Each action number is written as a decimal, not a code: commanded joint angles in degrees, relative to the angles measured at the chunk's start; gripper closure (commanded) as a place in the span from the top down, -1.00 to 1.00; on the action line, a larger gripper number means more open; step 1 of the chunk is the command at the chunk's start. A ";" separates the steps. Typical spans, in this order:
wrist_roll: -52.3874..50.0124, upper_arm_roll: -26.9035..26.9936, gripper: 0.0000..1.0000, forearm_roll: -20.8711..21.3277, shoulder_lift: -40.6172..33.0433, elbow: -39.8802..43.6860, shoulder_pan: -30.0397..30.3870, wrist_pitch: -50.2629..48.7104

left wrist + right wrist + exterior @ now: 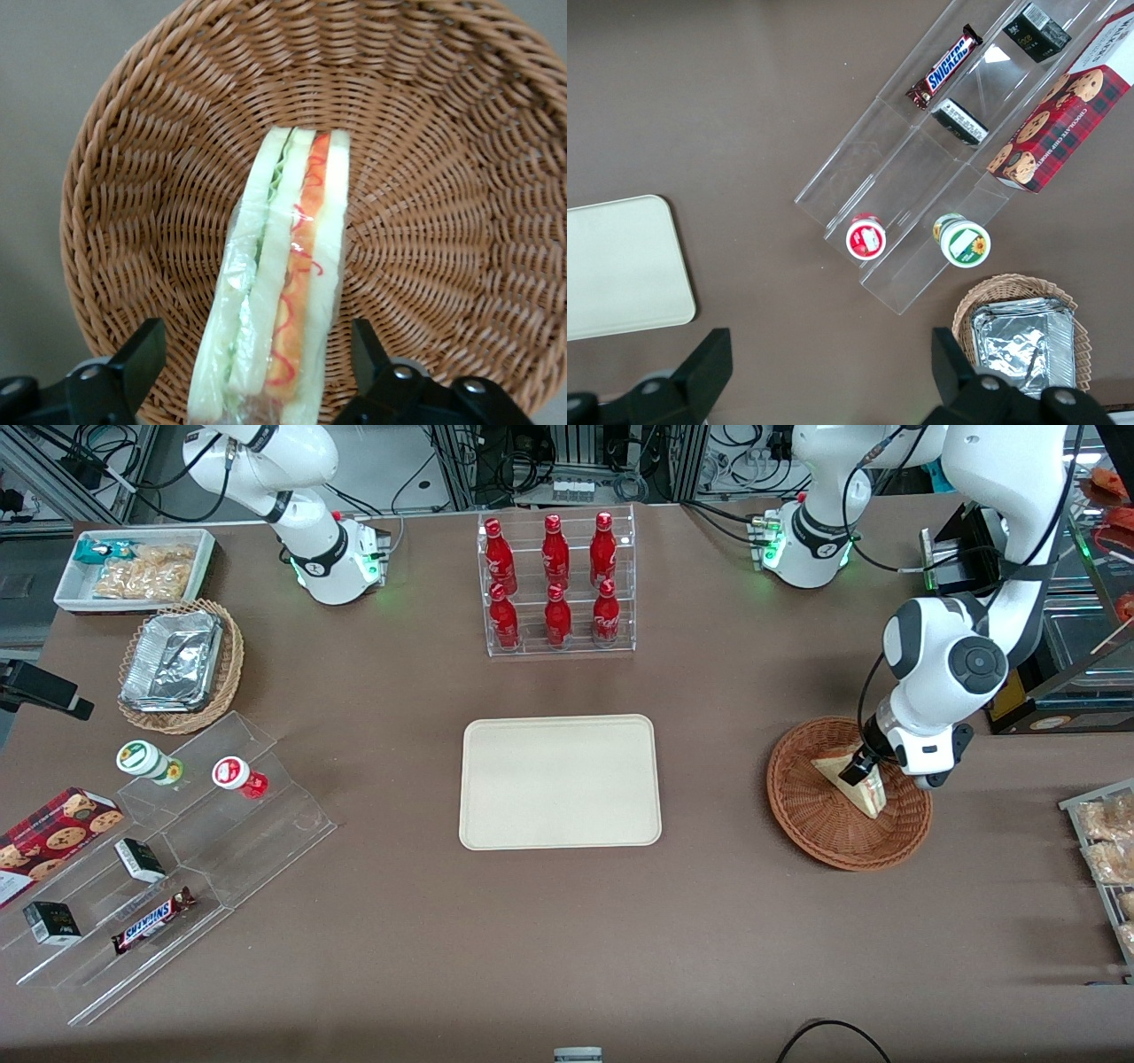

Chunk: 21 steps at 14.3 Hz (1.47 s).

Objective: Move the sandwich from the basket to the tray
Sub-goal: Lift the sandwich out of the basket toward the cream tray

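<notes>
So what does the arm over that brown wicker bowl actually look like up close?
The working arm is glossy white, built of rounded segments, with a dark grey round cap on one joint, black cables along it and a green light at its base. Its gripper, above the round brown woven basket, has two black wedge-shaped fingers.

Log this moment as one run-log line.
phase: grasp approach | gripper: open, straddling sandwich | sandwich: in basket | tray: empty

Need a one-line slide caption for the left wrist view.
Open gripper straddles the wrapped sandwich lying in the basket.
</notes>
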 commanded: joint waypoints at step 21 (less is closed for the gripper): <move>11.89 -7.94 -0.98 -0.35 16.18 41.47 -19.75 -36.02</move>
